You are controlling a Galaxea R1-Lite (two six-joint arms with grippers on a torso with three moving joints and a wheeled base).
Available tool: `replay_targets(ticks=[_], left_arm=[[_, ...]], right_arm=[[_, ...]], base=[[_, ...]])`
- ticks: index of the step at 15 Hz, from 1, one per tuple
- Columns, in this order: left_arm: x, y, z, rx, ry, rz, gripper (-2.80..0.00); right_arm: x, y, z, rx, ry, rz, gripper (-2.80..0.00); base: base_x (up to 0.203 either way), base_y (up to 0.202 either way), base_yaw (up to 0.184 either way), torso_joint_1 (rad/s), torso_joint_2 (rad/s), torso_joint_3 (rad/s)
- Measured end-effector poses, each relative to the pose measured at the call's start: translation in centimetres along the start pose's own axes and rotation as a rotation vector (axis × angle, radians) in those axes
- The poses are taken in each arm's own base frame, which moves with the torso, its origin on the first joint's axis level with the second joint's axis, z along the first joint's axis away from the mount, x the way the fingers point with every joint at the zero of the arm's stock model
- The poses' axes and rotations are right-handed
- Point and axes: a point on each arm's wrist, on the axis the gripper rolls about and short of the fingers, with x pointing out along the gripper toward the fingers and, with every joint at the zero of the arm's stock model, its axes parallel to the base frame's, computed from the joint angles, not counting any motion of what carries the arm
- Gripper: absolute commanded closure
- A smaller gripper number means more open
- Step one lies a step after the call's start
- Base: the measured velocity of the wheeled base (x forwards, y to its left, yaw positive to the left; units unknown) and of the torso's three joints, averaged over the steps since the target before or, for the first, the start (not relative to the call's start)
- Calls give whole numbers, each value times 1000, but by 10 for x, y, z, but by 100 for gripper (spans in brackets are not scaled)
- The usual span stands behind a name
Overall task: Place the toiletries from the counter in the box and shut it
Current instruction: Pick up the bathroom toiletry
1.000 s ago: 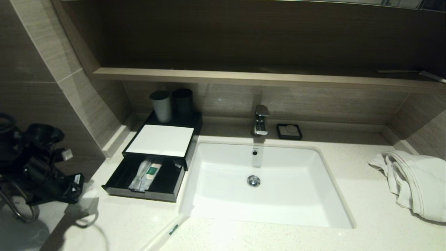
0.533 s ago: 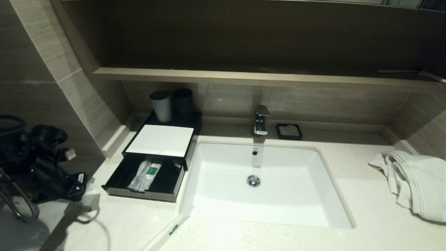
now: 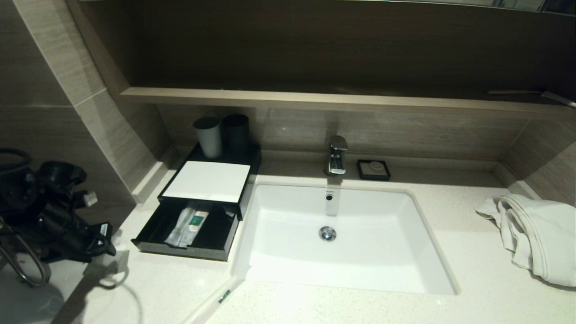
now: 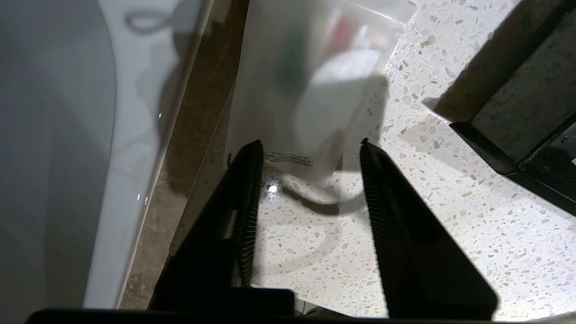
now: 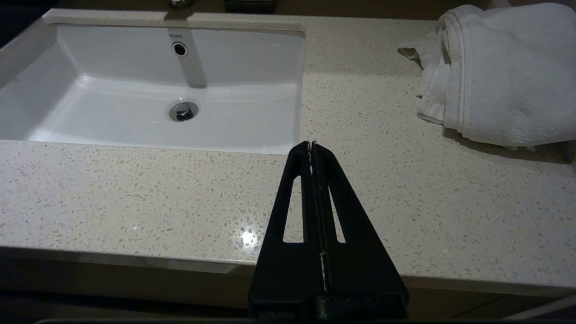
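The box [image 3: 206,181], black with a white top panel, stands left of the basin, and its front drawer [image 3: 186,245] is pulled out. Translucent sachets [image 3: 188,223] with a green mark lie in the drawer. A long thin sachet [image 3: 211,302] lies on the counter [image 3: 342,310] by the basin's near left corner. My left gripper [image 3: 108,245] hangs at the counter's left end, short of the drawer. It is open [image 4: 308,148], and the near end of a blurred translucent packet [image 4: 306,76] with a green mark and white contents sits between its fingertips. My right gripper [image 5: 311,144] is shut and empty above the counter's front edge.
The white basin [image 3: 342,270] with its tap [image 3: 336,155] fills the middle. A grey cup [image 3: 209,136] and a dark cup [image 3: 236,131] stand on the back of the box. A small black soap dish [image 3: 373,169] sits by the tap, a white towel [image 3: 537,234] at the right.
My left gripper has edged a little to the right, toward the drawer. Nothing else in the head view has moved.
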Motion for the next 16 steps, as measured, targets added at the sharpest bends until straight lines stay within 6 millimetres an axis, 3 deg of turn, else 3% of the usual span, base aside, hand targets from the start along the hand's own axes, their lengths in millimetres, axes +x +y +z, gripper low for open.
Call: replay_targets(ticks=[16], left_arm=[[13,8,2,-23,33,10,-280]], right_arm=[[0,0,0,0,0,0,0]], base=[[0,0,0,0,0,0]])
